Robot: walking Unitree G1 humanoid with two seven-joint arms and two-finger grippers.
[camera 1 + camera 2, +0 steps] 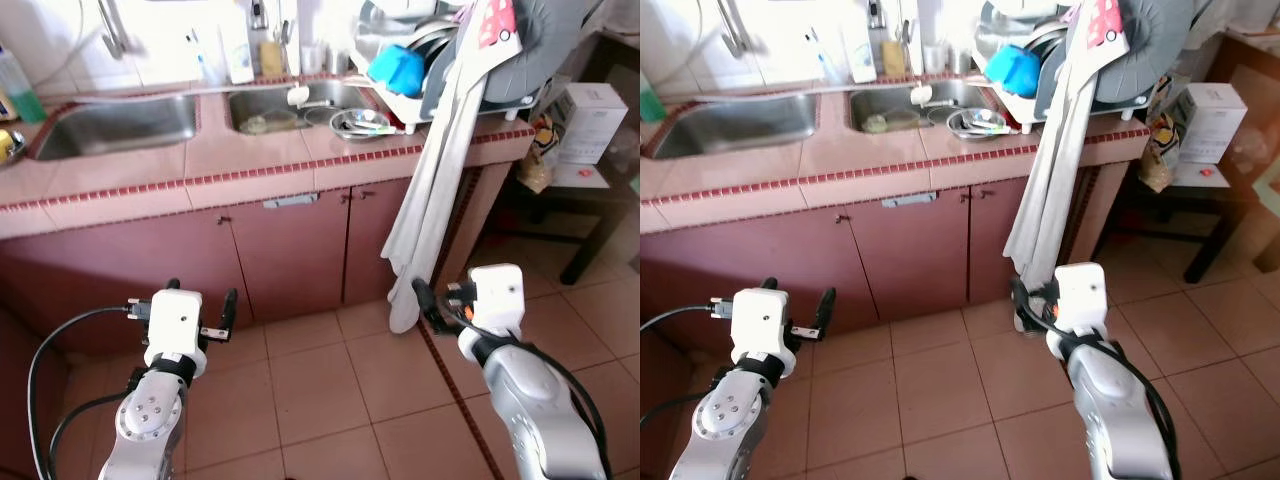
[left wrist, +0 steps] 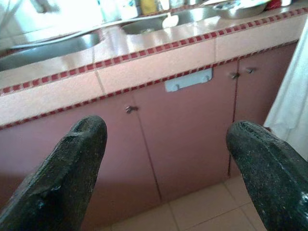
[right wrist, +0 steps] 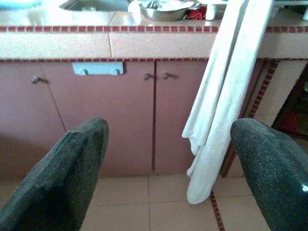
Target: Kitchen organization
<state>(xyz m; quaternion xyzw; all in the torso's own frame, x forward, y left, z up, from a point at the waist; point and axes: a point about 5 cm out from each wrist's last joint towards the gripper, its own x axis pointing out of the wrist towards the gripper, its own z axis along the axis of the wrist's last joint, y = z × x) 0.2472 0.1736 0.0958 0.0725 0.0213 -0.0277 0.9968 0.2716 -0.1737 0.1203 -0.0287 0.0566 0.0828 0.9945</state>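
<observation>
No brand or lettering can be read anywhere from here; the white box [image 1: 588,120] on the dark side table [image 1: 600,205] and the bottles behind the sinks are too blurred to make out any print.

The desk [image 1: 250,160] is a pinkish tiled worktop edged with a row of small red tiles, and two steel sinks are set into it: the left sink [image 1: 120,125] and the right sink [image 1: 275,108], which has something lying in its bottom. Just beside the right sink sits a steel bowl [image 1: 360,123], and next to that a dish rack [image 1: 440,60] piled with crockery, a blue cup [image 1: 398,68] and a grey round lid [image 1: 545,40]. A long white towel [image 1: 435,190] hangs from the rack down over the front of the desk, almost to the floor. Below are reddish-brown cabinet doors [image 1: 290,250] with small knobs and a pale grey handle [image 1: 290,201]. The floor [image 1: 320,390] is terracotta tile.

Both arms are held low in front of the cabinets. The left pincer [image 1: 200,305] is released, fingers spread wide, grasping nothing. The right pincer [image 3: 168,163] is likewise spread and empty, near the towel's lower end but apart from it
</observation>
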